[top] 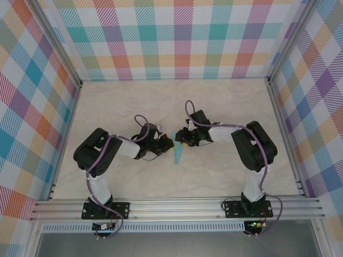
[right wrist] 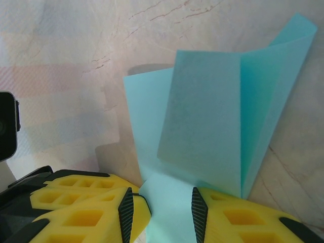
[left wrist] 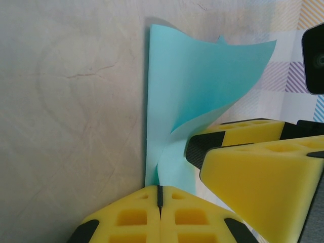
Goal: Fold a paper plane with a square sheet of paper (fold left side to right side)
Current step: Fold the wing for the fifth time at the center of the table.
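The turquoise square sheet of paper (top: pixel 178 154) lies mid-table, partly folded into layers. One flap curls up off the table (left wrist: pixel 202 76), and a crease runs down its raised layers (right wrist: pixel 207 126). My left gripper (top: pixel 167 143) is shut, and the paper's near edge runs into the seam between its yellow jaws (left wrist: pixel 160 195). My right gripper (top: pixel 180 138) faces it from the right, open, with a strip of the paper lying between its black pads (right wrist: pixel 161 205). In the left wrist view its yellow fingers (left wrist: pixel 253 177) sit on the paper's right side.
The marbled beige tabletop (top: pixel 177 101) is bare around the paper. Plaid walls (top: pixel 177 37) close in the back and sides, and an aluminium rail (top: pixel 177 206) runs along the near edge. Both wrists crowd together over the paper.
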`<state>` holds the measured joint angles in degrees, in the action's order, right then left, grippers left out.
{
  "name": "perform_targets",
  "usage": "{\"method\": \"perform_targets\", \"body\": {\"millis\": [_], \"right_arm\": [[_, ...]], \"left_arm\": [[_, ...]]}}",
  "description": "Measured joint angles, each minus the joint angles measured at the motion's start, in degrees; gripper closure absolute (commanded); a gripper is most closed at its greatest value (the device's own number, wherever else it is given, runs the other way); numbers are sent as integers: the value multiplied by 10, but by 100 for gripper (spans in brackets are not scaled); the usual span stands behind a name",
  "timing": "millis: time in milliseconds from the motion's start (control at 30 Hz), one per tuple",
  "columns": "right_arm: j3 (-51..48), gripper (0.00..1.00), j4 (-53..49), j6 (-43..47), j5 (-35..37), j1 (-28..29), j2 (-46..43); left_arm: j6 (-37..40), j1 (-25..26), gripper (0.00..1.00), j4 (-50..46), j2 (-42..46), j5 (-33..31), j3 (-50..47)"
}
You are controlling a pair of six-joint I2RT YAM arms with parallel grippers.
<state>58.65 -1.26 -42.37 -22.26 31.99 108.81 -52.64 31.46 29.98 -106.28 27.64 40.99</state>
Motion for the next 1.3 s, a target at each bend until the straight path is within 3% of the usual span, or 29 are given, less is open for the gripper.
{"method": "perform_targets", "body": {"millis": [233, 333, 567, 733, 1000, 1300], "right_arm": [[0, 61, -1, 0, 4, 0, 0], [0, 62, -1, 0, 6, 0, 0], [-1, 62, -1, 0, 7, 0, 0], [-1, 62, -1, 0, 8, 0, 0], [-1, 62, -1, 0, 8, 0, 0], [-1, 62, -1, 0, 8, 0, 0]], "left_arm": [[18, -3, 73, -14, 40, -11, -25], [29, -9, 69, -45, 85, -19, -43], [59, -10, 77, -103, 225, -20, -85], [73, 25, 82, -120, 289, -9, -88], [69, 99, 85, -99, 215, 15, -58], [78, 108, 86, -90, 166, 10, -26]]}}
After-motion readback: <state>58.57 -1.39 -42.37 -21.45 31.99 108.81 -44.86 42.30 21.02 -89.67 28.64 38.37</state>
